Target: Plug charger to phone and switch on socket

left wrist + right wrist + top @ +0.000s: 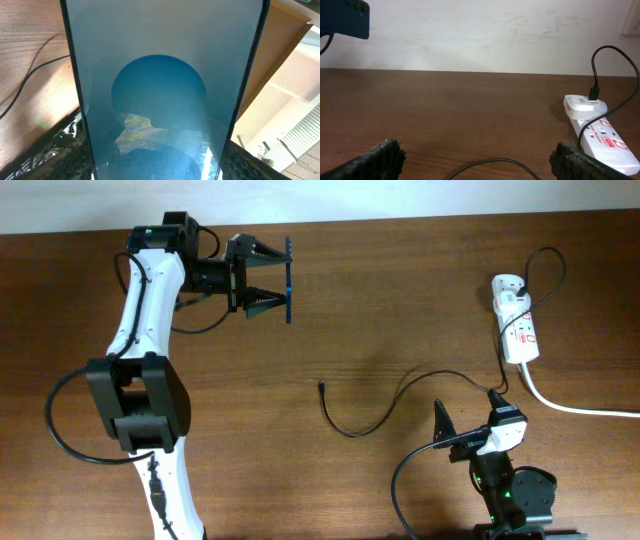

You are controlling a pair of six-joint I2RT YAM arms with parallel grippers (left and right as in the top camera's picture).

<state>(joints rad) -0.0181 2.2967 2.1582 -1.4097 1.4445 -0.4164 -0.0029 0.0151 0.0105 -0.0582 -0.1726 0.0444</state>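
Item one, the phone [288,280]: you have it clamped in the left claw [283,278], which is closed on its two sides. It is held up off the desk [400,300] just left of the middle, edge-on in the overhead view, with its blue screen filling the left wrist view. Item two, the charger [380,416]: a thin black cable that runs from a white adapter [507,285] seated in the socket and loops across the middle of the desk. It ends in its small plug [322,387], which lies loose on the wood, well apart from the phone and touched by neither claw. Item three, the socket [517,325]: a white strip near the far-right corner, its thick white cord [570,408] trailing off the right edge; you cannot tell from these views whether its switch is on. Item four, the right claw [468,411]: raised well above the desk by the near edge toward the right, fingers spread wide, holding nothing, with a bend of the cable close by. Status, as a judgement: the phone is lifted and the adapter end looks seated. Left for you are picking up the plug, mating it with the phone's port, and pressing the switch.
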